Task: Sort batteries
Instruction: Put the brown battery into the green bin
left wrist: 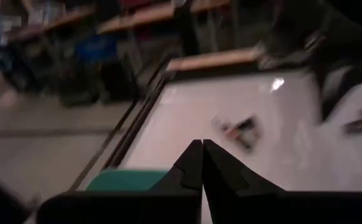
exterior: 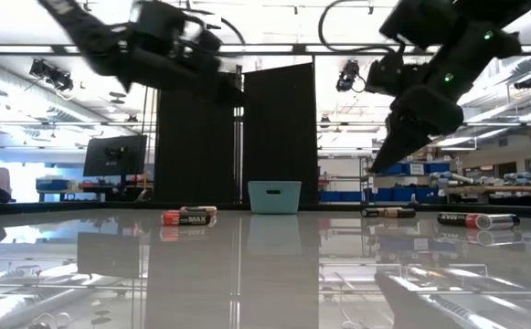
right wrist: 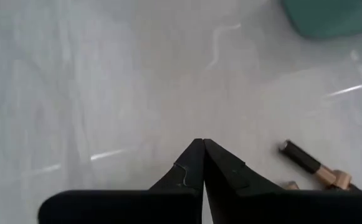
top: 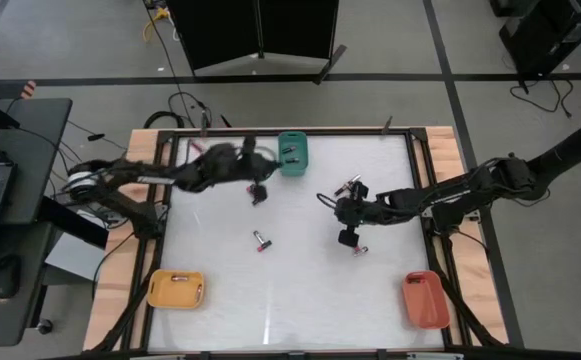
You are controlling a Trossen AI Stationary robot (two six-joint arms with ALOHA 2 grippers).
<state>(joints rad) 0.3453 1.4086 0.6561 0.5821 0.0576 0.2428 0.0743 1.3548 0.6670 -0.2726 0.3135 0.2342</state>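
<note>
Batteries lie loose on the white table: two near the middle [top: 262, 241], a pair at the far right [top: 351, 186] and two further forward [top: 358, 248]. More lie in the teal tray [top: 293, 153] and the yellow tray [top: 176, 289]. My left gripper [top: 262, 186] hovers shut beside the teal tray [left wrist: 124, 179], nothing between its fingers [left wrist: 193, 163]. My right gripper [top: 324, 199] hangs shut above bare table, slanting down [exterior: 379, 164]. A dark battery [right wrist: 305, 160] lies just beside it, untouched.
An orange tray [top: 425, 299] sits at the near right corner, the yellow one at the near left. A raised dark frame [top: 416, 190] runs round the table. Bare white surface lies between the middle batteries and the near edge.
</note>
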